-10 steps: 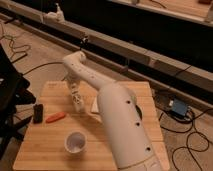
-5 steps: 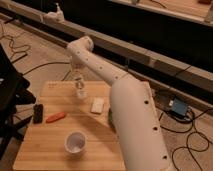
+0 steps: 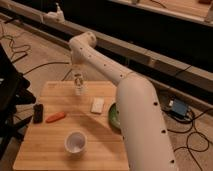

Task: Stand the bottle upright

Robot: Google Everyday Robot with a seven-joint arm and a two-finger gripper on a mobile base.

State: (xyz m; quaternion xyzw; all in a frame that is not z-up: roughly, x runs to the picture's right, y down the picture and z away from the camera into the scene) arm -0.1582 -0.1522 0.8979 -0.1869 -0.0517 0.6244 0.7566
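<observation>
While the white robot arm [image 3: 135,110] rises from the lower right, bends at a rounded elbow above the far edge of the light wooden bench [image 3: 45,150] and turns down at a slant, its gripper [image 3: 77,76] hangs over the far middle part of the bench top. The fingers are closed on the upper end of the small slender whitish bottle [image 3: 78,87], which is vertical directly beneath them, cap end up. I cannot tell whether its lower end actually touches the wood or hangs above it.

Nearer the camera and slightly to the right of the bottle lies a flat white rectangular block [image 3: 97,104], apart from it. To the left of that, an orange carrot-shaped thing [image 3: 55,117] lies flat, and just beside its left tip stands a small black block [image 3: 37,113] near the bench's left edge. A white round cup [image 3: 75,142] stands upright, mouth up, in the near middle of the bench, well apart from the bottle. At the right edge a green dish [image 3: 113,116] shows partly from behind the arm's thick lower segment.

On the floor [image 3: 37,70] to the right of the bench sits a blue box [image 3: 178,107], and dark cables [image 3: 15,47] trail across the floor on the left.
</observation>
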